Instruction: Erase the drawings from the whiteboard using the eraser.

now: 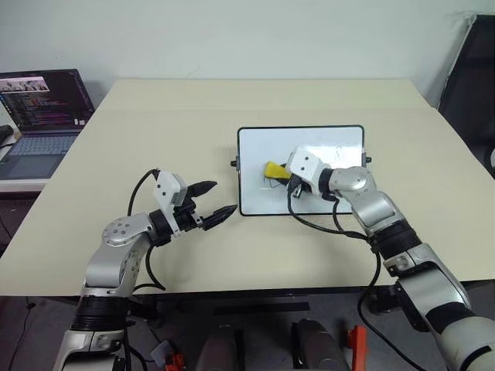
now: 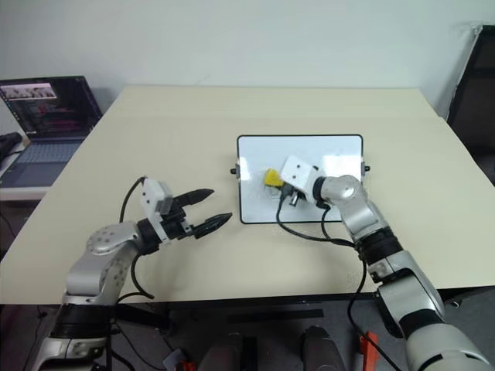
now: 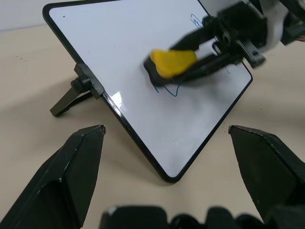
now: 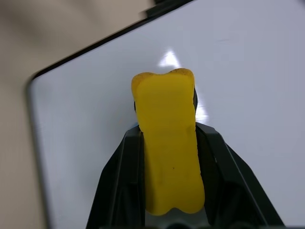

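The whiteboard [image 1: 302, 170] stands propped on the beige table [image 1: 155, 139], just past the centre of the tabletop, its face tilted toward the robot. A black side knob [image 1: 234, 163] projects from its edge at the 9 o'clock side, and a black stand leg [image 3: 66, 100] braces it from behind.

The right gripper [image 1: 282, 171] reaches over the board's face from the 3 o'clock side, its 2 black fingers [image 4: 119, 186] clamped on the eraser [image 1: 276, 170]. The eraser, a yellow block, sits between the fingers with its free end projecting past their tips and lying against the white face, in the board's half toward 9 o'clock.

The drawings [image 3: 167, 89] show as thin scribbles at the eraser's tip, partly covered by it; further faint marks [image 1: 340, 154] lie toward the board's 2 o'clock corner.

The left gripper [image 1: 215, 201] hovers above the table at about 8 o'clock from the board, fingers spread apart, holding nothing, pointing toward the board's near corner.

A laptop [image 1: 39, 116] stands open on a separate surface at 10 o'clock, well apart from the board.
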`<state>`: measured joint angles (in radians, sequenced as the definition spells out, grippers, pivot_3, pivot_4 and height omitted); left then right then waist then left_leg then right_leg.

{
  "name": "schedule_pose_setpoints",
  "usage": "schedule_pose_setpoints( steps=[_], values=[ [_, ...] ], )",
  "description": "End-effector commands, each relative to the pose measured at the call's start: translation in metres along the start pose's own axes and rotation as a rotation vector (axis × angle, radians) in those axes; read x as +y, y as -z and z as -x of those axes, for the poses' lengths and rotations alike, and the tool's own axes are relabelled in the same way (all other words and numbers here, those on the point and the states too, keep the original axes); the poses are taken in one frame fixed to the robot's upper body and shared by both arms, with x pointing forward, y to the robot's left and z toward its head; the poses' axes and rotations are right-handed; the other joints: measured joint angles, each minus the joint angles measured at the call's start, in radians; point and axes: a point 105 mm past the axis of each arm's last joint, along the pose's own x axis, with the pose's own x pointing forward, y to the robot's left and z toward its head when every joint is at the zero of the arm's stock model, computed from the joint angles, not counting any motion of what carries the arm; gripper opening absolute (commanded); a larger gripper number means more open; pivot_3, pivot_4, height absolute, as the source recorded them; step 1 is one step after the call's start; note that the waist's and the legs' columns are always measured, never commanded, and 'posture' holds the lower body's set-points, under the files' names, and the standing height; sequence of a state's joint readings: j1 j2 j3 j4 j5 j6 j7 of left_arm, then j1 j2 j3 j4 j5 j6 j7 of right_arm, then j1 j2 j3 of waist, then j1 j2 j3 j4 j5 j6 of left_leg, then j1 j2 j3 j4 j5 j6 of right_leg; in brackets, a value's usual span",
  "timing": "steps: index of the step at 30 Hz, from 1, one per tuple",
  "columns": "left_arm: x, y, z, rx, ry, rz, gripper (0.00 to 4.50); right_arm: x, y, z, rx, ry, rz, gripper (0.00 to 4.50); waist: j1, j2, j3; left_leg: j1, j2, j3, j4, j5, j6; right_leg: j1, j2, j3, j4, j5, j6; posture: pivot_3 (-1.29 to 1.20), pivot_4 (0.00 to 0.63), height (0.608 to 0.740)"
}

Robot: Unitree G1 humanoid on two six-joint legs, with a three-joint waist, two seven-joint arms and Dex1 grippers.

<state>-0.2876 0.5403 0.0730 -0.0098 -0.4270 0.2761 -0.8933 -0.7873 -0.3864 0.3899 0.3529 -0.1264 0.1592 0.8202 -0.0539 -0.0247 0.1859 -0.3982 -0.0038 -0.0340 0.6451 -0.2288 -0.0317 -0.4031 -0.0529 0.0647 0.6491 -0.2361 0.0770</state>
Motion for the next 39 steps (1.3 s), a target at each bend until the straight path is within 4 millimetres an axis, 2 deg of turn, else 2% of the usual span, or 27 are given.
schedule_pose_setpoints(
  steps=[1,5,9,13,16,18,23,29,31,35,39],
  values=[
    [-0.002,-0.014,-0.001,-0.031,0.010,-0.049,4.50,0.024,0.023,0.006,0.129,-0.128,-0.008,1.09,0.000,0.000,0.000,0.000,0.000,0.000,0.000,0.000,0.000,0.000,0.000,0.000,0.000,0.000,0.000,0.00,0.150,0.740],
    [-0.001,-0.017,-0.004,-0.033,0.009,-0.058,4.50,0.017,0.023,0.009,0.136,-0.091,-0.006,1.09,0.000,0.000,0.000,0.000,0.000,0.000,0.000,0.000,0.000,0.000,0.000,0.000,0.000,0.000,0.000,0.00,0.150,0.740],
    [0.000,-0.019,-0.006,-0.035,0.007,-0.064,4.50,-0.015,0.021,0.016,0.136,0.046,0.005,1.09,0.000,0.000,0.000,0.000,0.000,0.000,0.000,0.000,0.000,0.000,0.000,0.000,0.000,0.000,0.000,0.00,0.150,0.740],
    [0.001,-0.020,-0.007,-0.036,0.008,-0.069,4.50,-0.051,0.030,0.032,0.175,0.195,0.004,1.09,0.002,0.000,0.000,0.000,0.000,0.000,0.001,0.002,0.001,0.000,0.000,0.000,-0.001,0.002,0.000,0.00,0.150,0.740],
    [0.001,-0.020,-0.008,-0.037,0.008,-0.071,4.50,-0.069,0.036,0.042,0.198,0.280,0.020,1.09,0.004,-0.001,0.000,0.000,0.000,0.000,0.000,0.002,0.002,0.000,0.000,0.000,-0.001,0.003,0.000,0.00,0.150,0.740],
    [0.002,-0.020,-0.010,-0.037,0.010,-0.073,4.50,-0.074,0.039,0.046,0.210,0.303,0.033,1.09,0.004,-0.001,0.000,0.000,0.000,0.000,0.000,0.002,0.002,0.000,0.000,0.000,-0.001,0.003,-0.001,0.00,0.150,0.740],
    [0.000,-0.021,-0.014,-0.042,0.024,-0.070,4.50,-0.042,0.035,0.035,0.175,0.166,0.042,1.09,0.005,-0.002,-0.001,0.000,0.000,0.000,0.000,0.002,0.002,0.000,0.000,0.000,-0.001,0.003,0.000,0.00,0.150,0.740],
    [0.000,-0.020,-0.013,-0.039,0.026,-0.067,4.50,0.014,0.027,0.018,0.127,-0.027,0.021,1.07,-0.003,-0.002,-0.001,-0.001,0.000,0.001,-0.001,0.002,0.002,0.000,0.000,0.000,-0.002,0.003,0.000,0.00,0.150,0.740],
    [0.000,-0.020,-0.013,-0.039,0.026,-0.067,4.50,0.021,0.027,0.016,0.130,-0.048,0.018,1.07,-0.004,-0.002,-0.001,0.000,0.000,0.001,0.000,0.002,0.002,0.000,0.000,0.000,-0.002,0.002,0.000,0.00,0.150,0.740],
    [0.000,-0.019,-0.013,-0.037,0.024,-0.068,4.50,0.015,0.030,0.016,0.153,-0.015,0.023,1.07,-0.003,-0.002,-0.001,0.000,0.000,0.001,0.000,0.002,0.002,-0.001,0.000,0.000,-0.002,0.002,0.001,0.00,0.150,0.740],
    [0.000,-0.019,-0.013,-0.038,0.023,-0.069,4.50,-0.016,0.026,0.018,0.159,0.120,0.054,1.07,-0.005,-0.002,-0.001,0.000,0.000,0.001,0.000,0.002,0.002,-0.001,0.000,0.001,-0.002,0.002,0.001,0.00,0.150,0.740]
  ],
)
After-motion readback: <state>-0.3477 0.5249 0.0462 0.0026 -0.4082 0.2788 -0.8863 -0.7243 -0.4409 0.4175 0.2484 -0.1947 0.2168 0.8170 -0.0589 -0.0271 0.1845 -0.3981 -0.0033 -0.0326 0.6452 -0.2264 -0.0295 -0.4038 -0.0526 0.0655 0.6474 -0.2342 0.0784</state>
